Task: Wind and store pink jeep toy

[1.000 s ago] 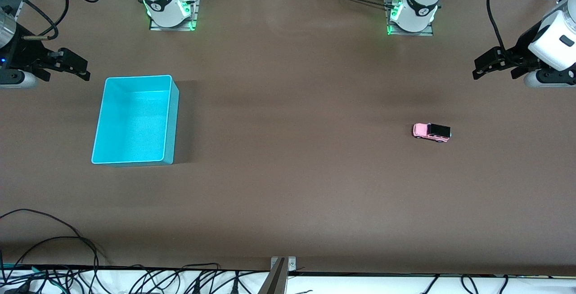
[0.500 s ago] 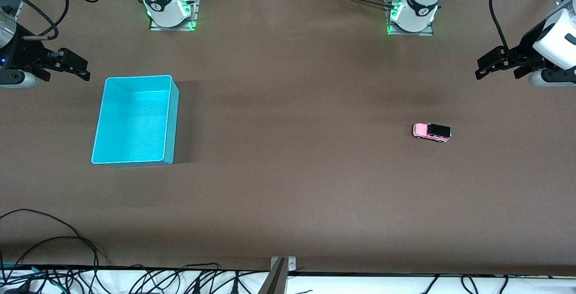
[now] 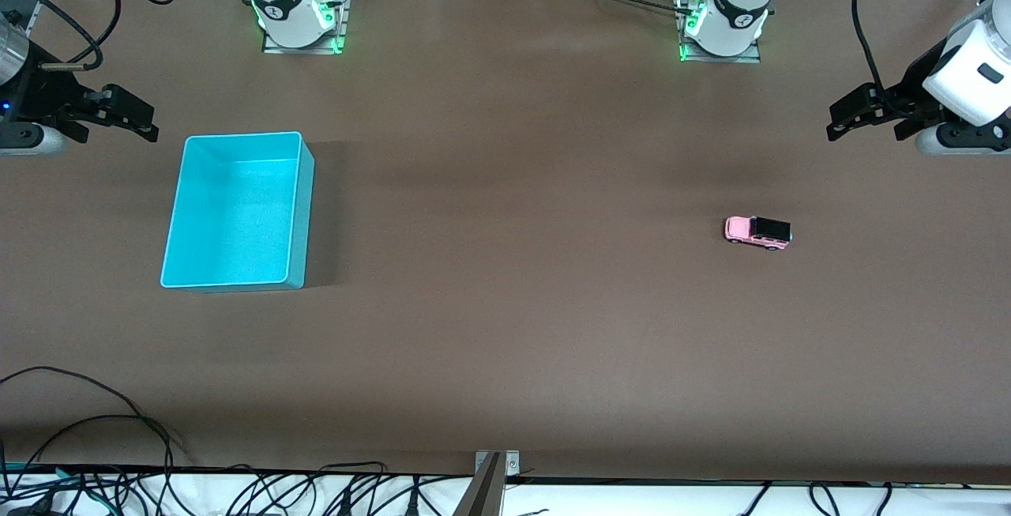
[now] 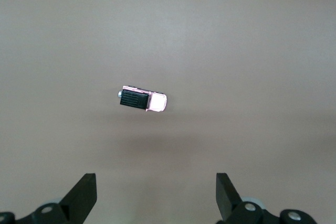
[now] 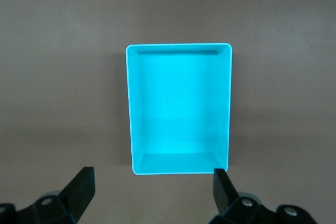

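Note:
The pink jeep toy (image 3: pixel 758 232), tiny with a black roof panel, stands on the brown table toward the left arm's end; it also shows in the left wrist view (image 4: pixel 143 100). My left gripper (image 3: pixel 849 117) hangs open and empty in the air at the left arm's end of the table, apart from the jeep; its fingertips (image 4: pixel 84 192) show spread wide. The turquoise bin (image 3: pixel 237 210) stands empty toward the right arm's end, also in the right wrist view (image 5: pixel 179 109). My right gripper (image 3: pixel 134 117) is open and empty beside the bin.
Black cables (image 3: pixel 95 421) lie along the table's edge nearest the front camera. A metal bracket (image 3: pixel 490 484) sits at the middle of that edge. The arm bases (image 3: pixel 296 10) stand along the farthest edge.
My left gripper shifted slightly outward and then back toward the table's middle. The jeep, the bin and the right arm have not moved.

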